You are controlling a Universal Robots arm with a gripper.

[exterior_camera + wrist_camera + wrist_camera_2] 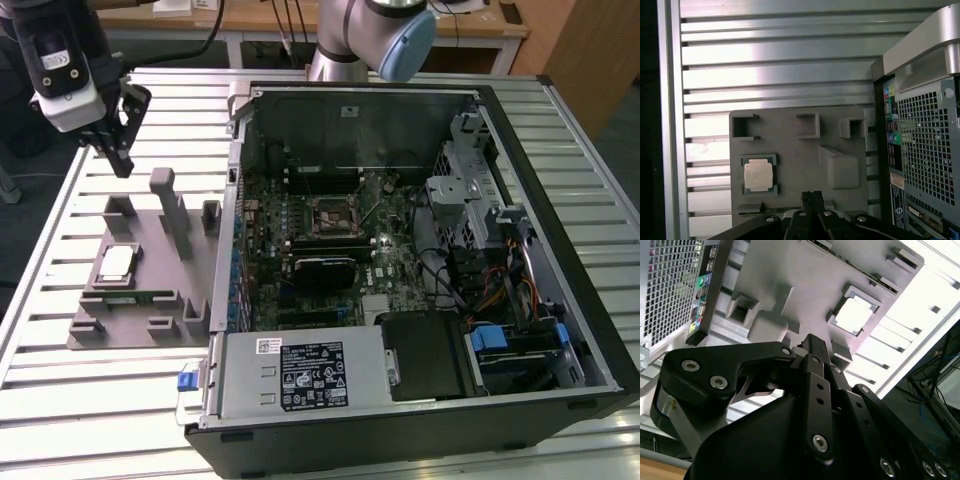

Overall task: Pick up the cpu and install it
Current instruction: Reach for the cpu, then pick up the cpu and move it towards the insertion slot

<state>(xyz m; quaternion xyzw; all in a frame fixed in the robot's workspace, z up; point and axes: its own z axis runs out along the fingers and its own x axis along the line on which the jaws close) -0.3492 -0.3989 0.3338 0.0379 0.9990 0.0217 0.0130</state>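
Gripper [122,165] hangs over one edge of the grey tray [150,250], its tips pressed together and pinching nothing. Cpu [117,264] lies flat in a square recess of that tray, apart from the gripper.

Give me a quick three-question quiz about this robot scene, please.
1. True or false: the small flat square silver chip has been lifted off the grey moulded tray.
2. Where does the tray lie? A) on the slatted metal table; B) inside a drawer; C) on a chair.
3. What does the black gripper hold?
Key: 1 false; 2 A; 3 nothing, it hangs above the tray.
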